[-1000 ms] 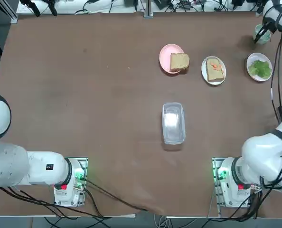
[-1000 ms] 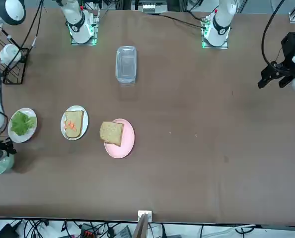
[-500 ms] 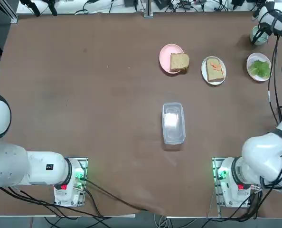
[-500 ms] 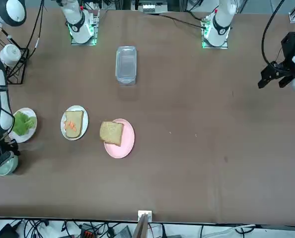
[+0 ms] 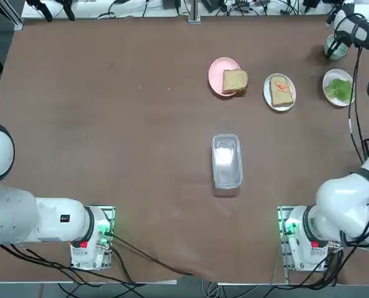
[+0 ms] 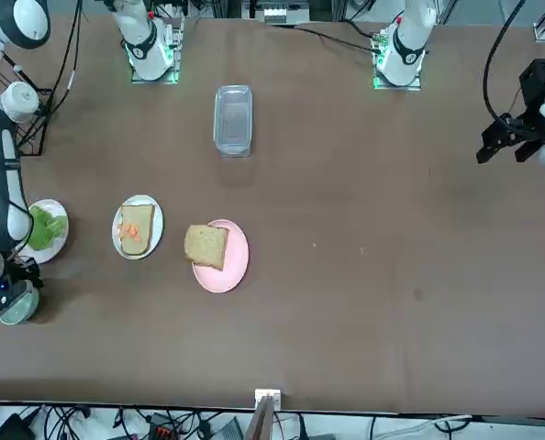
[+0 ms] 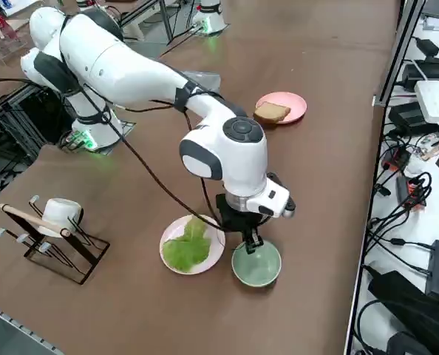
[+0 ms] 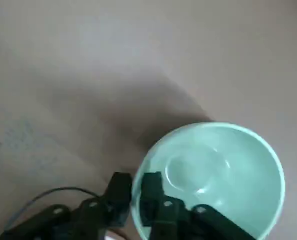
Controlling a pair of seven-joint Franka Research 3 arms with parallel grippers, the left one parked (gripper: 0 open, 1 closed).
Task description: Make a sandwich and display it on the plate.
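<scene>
Only orange pieces stacked yet: on bread slice (image 5: 281,90) on white plate (image 5: 279,105), lettuce (image 5: 340,89) apart; right claw (image 8: 132,192) slackly straddles green cup (image 8: 223,175) rim.

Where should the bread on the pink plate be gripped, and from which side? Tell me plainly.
Probably from above, pinching the bread by two opposite crust edges. It lies flat, and one end overhangs the pink plate toward the white plate, so a finger likely has room there. The right gripper is at the green cup.
</scene>
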